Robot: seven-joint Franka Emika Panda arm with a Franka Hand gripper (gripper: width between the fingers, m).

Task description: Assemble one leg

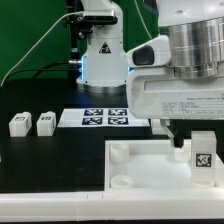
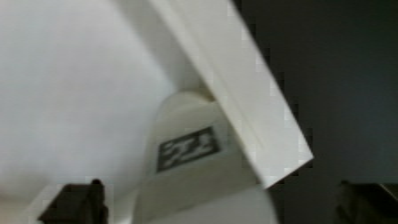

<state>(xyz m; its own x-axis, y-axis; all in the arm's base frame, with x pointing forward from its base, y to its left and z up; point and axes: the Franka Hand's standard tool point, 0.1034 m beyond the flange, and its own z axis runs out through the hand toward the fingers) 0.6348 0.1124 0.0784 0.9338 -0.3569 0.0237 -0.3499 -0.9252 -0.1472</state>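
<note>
A leg (image 1: 203, 157), a chunky white block with a black-and-white tag, stands at the white square panel's (image 1: 140, 190) near corner on the exterior view's right. My gripper (image 1: 192, 140) hangs right over it, one dark finger showing beside it. In the wrist view the leg (image 2: 187, 150) lies between my two dark fingertips (image 2: 75, 203), with a gap on each side, over the panel's edge (image 2: 240, 90). The gripper (image 2: 217, 208) is open around the leg. Two more legs (image 1: 18, 124) (image 1: 45, 123) stand on the black table at the exterior view's left.
The marker board (image 1: 105, 118) lies flat on the table behind the panel. A white robot base with a blue glow (image 1: 100, 55) stands at the back. The panel has round corner sockets (image 1: 121, 152).
</note>
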